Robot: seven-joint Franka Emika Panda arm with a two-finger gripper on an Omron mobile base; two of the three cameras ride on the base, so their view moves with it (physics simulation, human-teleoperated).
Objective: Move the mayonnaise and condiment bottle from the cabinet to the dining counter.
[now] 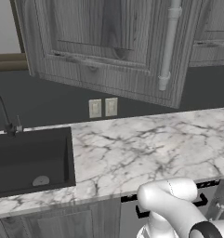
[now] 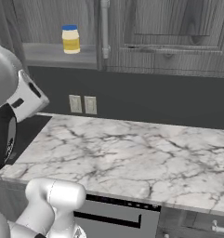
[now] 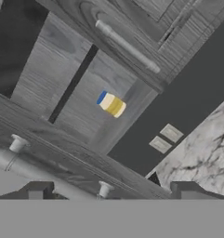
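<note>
Mayonnaise: the mayonnaise [image 2: 70, 39] stands upright on the cabinet's grey shelf [image 2: 57, 52], long axis vertical, blue lid on top; in the rolled hand view the mayonnaise [image 3: 111, 104] appears tilted, lid toward upper left, well ahead of the fingers and between their lines.
Cabinet: the cabinet [image 2: 48, 21] is open on its left part; its swung-out door [image 1: 108, 46] with a pale bar handle [image 1: 169, 44] hangs over the counter.
Arm pose: white elbow link [image 1: 171, 200] low in front of the counter edge; the forearm [image 2: 20, 100] rises at the left, hand aimed up at the shelf.
Fingers: two dark fingers [image 3: 36, 190] spread wide, released, nothing between them; gripper [image 3: 114, 191] well short of the jar.
Counter: marble counter [image 2: 132, 158] below the fingers, black sink [image 1: 29, 158] at its left end, two wall outlets [image 2: 82, 104] behind it.
</note>
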